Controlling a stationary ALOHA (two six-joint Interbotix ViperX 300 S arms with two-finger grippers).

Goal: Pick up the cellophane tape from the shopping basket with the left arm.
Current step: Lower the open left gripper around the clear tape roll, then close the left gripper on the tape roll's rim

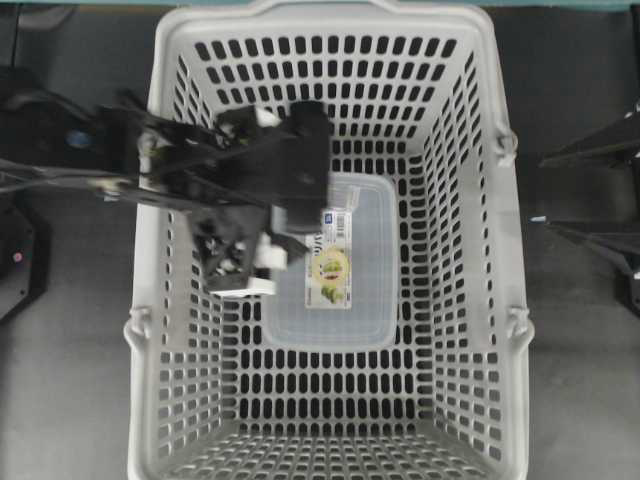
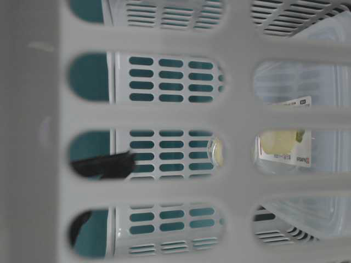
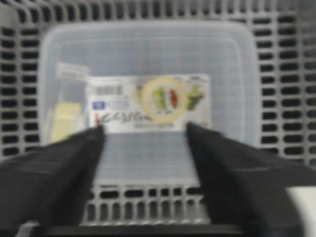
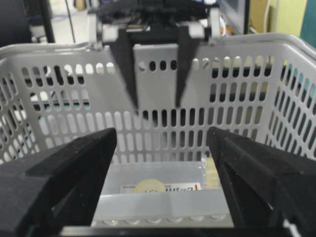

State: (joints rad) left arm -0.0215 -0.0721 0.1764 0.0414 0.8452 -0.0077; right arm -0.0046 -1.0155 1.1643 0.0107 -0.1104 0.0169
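The left gripper point(image 4: 155, 106) hangs wide open and empty inside the shopping basket point(image 1: 170, 330). The cellophane tape point(image 3: 164, 98) seems to lie on the label of the clear box point(image 3: 148, 158), though the wrist view is blurred. The smooth lid could let the tape slide away, or the gripper could catch the box instead.

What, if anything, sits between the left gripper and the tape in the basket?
Nothing visible. The tape seems to lie exposed on the clear box, and the open left gripper hangs over it with only air between.
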